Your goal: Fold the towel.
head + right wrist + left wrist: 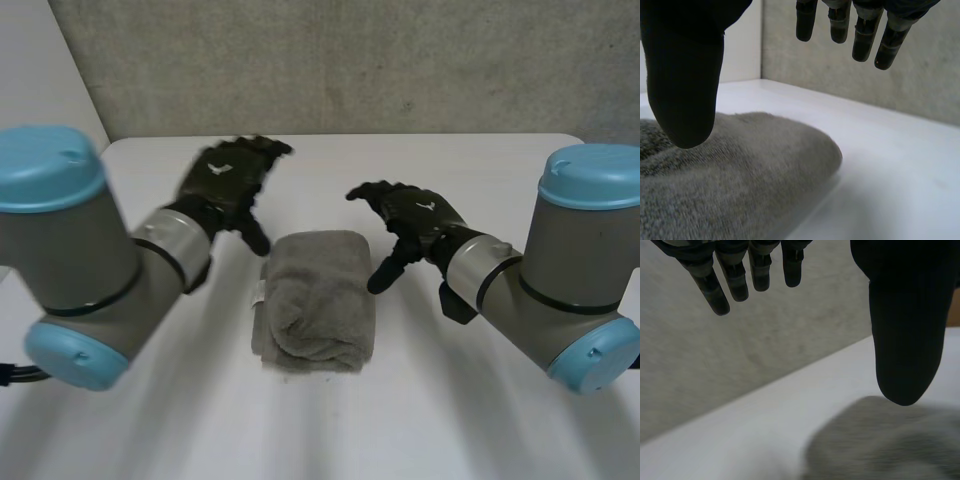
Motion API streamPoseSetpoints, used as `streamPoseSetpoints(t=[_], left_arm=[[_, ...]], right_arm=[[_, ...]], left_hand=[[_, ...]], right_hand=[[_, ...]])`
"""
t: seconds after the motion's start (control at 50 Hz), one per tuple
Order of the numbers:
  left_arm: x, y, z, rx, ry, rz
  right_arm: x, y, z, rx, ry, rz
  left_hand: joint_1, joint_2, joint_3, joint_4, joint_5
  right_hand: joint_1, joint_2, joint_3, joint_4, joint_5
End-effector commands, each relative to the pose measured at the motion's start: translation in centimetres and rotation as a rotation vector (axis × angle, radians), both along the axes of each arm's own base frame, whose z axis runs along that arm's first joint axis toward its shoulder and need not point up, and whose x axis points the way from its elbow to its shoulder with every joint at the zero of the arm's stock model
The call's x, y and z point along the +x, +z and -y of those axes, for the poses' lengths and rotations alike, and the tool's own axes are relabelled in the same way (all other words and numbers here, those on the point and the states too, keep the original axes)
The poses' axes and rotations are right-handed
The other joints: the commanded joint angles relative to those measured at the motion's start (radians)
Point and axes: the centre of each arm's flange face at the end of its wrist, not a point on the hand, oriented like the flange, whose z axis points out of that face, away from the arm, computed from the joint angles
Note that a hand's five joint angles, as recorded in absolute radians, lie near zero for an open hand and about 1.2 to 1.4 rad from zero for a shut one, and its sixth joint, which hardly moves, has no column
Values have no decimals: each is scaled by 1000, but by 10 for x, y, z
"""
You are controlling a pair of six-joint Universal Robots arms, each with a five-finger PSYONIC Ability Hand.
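Note:
A grey towel (316, 298) lies folded into a thick bundle in the middle of the white table (430, 420). My left hand (228, 180) hovers open above the table beyond the bundle's far left corner, clear of the cloth. In the left wrist view its thumb (905, 330) hangs above the towel (890, 445), with the fingers (735, 275) straight. My right hand (410, 222) is open just off the bundle's right edge, thumb pointing down beside it. From the right wrist, the thumb (685, 75) stands over the towel (735, 180) and the fingers (855, 30) are spread, holding nothing.
A grey wall (340, 60) rises behind the table's far edge. Bare white tabletop surrounds the bundle on all sides. Both arms reach in from the near corners.

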Motion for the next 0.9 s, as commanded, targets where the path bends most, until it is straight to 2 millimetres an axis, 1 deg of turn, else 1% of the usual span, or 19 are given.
streamPoseSetpoints(t=[0.02, 0.06, 0.08, 0.12, 0.18, 0.22, 0.24, 0.28, 0.32, 0.34, 0.38, 0.4, 0.44, 0.46, 0.5, 0.6, 0.78, 0.88, 0.9], left_arm=[[-26, -38, -16, 228, -48, -25], [-23, -54, -14, 271, 0, -3], [-23, -54, -14, 271, 1, -3], [-15, -63, -9, 276, 85, 26], [-10, -66, -6, 276, 125, 37], [-2, -71, -1, 283, 175, 50], [-2, -71, -1, 283, 176, 51], [2, -77, -2, 299, 183, 64], [3, -79, -3, 305, 184, 70], [3, -79, -3, 305, 184, 70], [4, -85, -4, 306, 180, 95], [4, -85, -4, 306, 180, 95], [3, -95, -4, 297, 166, 149], [3, -95, -4, 297, 166, 150], [6, -106, -4, 296, 158, 202], [8, -117, -5, 289, 154, 226], [7, -118, -3, 277, 153, 223], [6, -110, -1, 260, 153, 209], [6, -102, 1, 244, 155, 195]], right_arm=[[-10, -16, 9, 94, -44, -13], [-8, -18, 9, 97, -41, -15], [-8, -18, 9, 97, -41, -15], [-5, -20, 11, 100, -37, -14], [-3, -21, 12, 98, -38, -14], [1, -26, 14, 102, -38, -18], [1, -26, 14, 102, -38, -18], [15, -34, 9, 105, -6, -27], [24, -38, 6, 106, 9, -33], [24, -38, 6, 106, 9, -34], [32, -50, 5, 114, 2, -62], [32, -50, 5, 114, 2, -62], [34, -64, 10, 134, -25, -98], [34, -64, 10, 134, -26, -98], [35, -76, 13, 149, -36, -133], [36, -84, 16, 118, -21, -190], [36, -82, 16, 82, -4, -224], [36, -69, 15, 59, 2, -209], [36, -58, 13, 41, 7, -193]], left_hand=[[39, 32, 33, 35, 11], [39, 32, 33, 35, 11], [39, 32, 33, 35, 11], [37, 29, 30, 32, 8], [34, 26, 27, 29, 5], [34, 26, 27, 29, 5], [34, 26, 27, 29, 5], [34, 26, 27, 29, 5], [34, 26, 27, 29, 5], [34, 26, 27, 29, 5], [31, 23, 24, 26, 2], [31, 23, 24, 26, 2], [28, 20, 21, 23, -1], [28, 20, 21, 23, -1], [25, 17, 18, 20, -4], [22, 14, 15, 17, -6], [22, 14, 15, 17, -6], [22, 14, 15, 17, -6], [22, 14, 15, 17, -6]], right_hand=[[-8, 1, 7, -1, -18], [-8, 1, 7, -1, -18], [-8, 1, 7, -1, -18], [-8, 1, 7, -1, -18], [-8, 1, 7, -1, -18], [-8, 1, 7, -1, -18], [-8, 1, 7, -1, -18], [-8, 1, 7, -1, -18], [-8, 1, 7, -1, -18], [-8, 1, 7, -1, -18], [-8, 1, 7, -1, -18], [-8, 1, 7, -1, -18], [-8, 1, 7, -1, -18], [-8, 1, 7, -1, -18], [-8, 1, 7, -1, -18], [-8, 1, 7, -1, -18], [-8, 1, 7, -1, -18], [-8, 1, 7, -1, -18], [-8, 1, 7, -1, -18]])
